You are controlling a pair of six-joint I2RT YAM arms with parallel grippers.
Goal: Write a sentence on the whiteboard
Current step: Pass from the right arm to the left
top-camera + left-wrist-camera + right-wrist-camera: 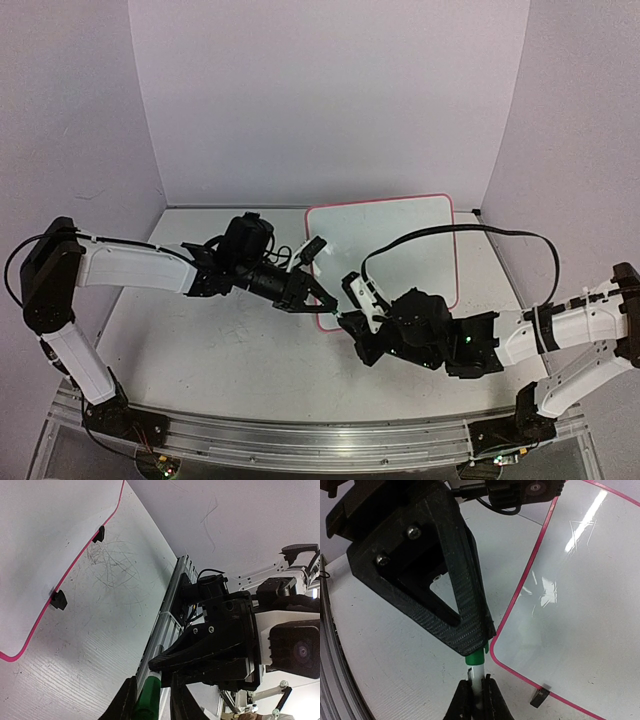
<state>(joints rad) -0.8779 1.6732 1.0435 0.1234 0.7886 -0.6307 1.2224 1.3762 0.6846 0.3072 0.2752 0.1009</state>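
Observation:
The whiteboard (400,245) lies flat at the table's back right, white with a red-pink rim. No green lettering shows on it. A green marker (335,312) is held between both grippers just off the board's near left corner. My left gripper (320,298) is shut on the marker's green cap (146,697). My right gripper (350,320) is shut on its white barrel (478,672), with the cap (476,659) just above my fingers. The board also shows in the left wrist view (40,540) and in the right wrist view (570,605).
Two black clip feet (59,600) sit on the board's near rim; one shows in the right wrist view (539,696). Grey scribble scratches (115,565) mark the white tabletop. A metal rail (300,435) runs along the near edge. Lilac walls enclose the table.

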